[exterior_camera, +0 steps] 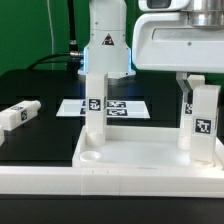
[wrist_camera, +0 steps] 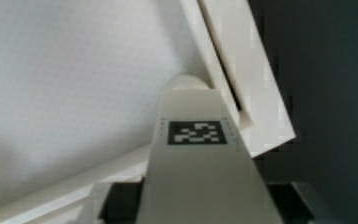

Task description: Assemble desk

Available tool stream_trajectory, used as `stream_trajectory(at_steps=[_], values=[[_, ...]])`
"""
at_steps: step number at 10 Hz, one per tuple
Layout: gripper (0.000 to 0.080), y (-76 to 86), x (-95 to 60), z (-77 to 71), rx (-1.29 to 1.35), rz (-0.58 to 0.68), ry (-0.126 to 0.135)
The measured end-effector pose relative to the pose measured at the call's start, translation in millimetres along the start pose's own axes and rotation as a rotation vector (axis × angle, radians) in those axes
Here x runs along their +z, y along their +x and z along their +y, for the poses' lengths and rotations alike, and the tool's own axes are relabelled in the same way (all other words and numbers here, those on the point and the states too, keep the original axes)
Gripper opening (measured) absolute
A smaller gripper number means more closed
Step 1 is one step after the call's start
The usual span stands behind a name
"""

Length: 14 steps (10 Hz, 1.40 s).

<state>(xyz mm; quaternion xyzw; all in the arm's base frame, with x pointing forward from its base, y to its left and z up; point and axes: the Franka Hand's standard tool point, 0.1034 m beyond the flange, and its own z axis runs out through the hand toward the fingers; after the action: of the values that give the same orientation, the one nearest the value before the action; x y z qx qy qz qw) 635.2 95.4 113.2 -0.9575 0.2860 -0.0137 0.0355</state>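
The white desk slab (exterior_camera: 140, 155) lies flat in the foreground, rim up, with a round socket (exterior_camera: 88, 156) showing at one corner. One white leg (exterior_camera: 94, 112) stands upright on the slab at the exterior view's left. My gripper (exterior_camera: 197, 88) is shut on a second leg (exterior_camera: 204, 125) and holds it upright over the slab's corner at the exterior view's right. I cannot tell whether it sits in a socket. In the wrist view this tagged leg (wrist_camera: 197, 150) runs between my dark fingers (wrist_camera: 131, 198) above the slab (wrist_camera: 87, 100) and its rim (wrist_camera: 240, 75). A third leg (exterior_camera: 18, 114) lies loose on the black table.
The marker board (exterior_camera: 125, 106) lies behind the slab, in front of the robot base (exterior_camera: 105, 45). A long low white rail (exterior_camera: 40, 181) runs along the front of the slab. The black table (exterior_camera: 40, 140) lies around them.
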Motion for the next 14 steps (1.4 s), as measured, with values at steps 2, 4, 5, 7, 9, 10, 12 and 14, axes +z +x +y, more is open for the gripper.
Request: stream_trajectory(at_steps=[2, 4, 5, 7, 9, 10, 12, 14], values=[[0.0291, 0.2, 0.1, -0.7, 0.144, -0.002, 0.012], [0.0291, 0.3, 0.2, -0.9, 0.338, -0.009, 0.021], [0.0291, 0.4, 0.2, -1.0, 0.380, -0.009, 0.021], [0.0291, 0.4, 0.2, -1.0, 0.413, -0.008, 0.020], [0.0463, 0.2, 0.9, -0.8, 0.383, -0.009, 0.019], [0.0463, 0.0, 1.1, -0.1, 0.307, -0.006, 0.009], [0.0635, -1.2, 1.2, -1.3, 0.127, 0.003, -0.003], [0.0647, -1.8, 2.2, -2.0, -0.049, 0.004, -0.004]])
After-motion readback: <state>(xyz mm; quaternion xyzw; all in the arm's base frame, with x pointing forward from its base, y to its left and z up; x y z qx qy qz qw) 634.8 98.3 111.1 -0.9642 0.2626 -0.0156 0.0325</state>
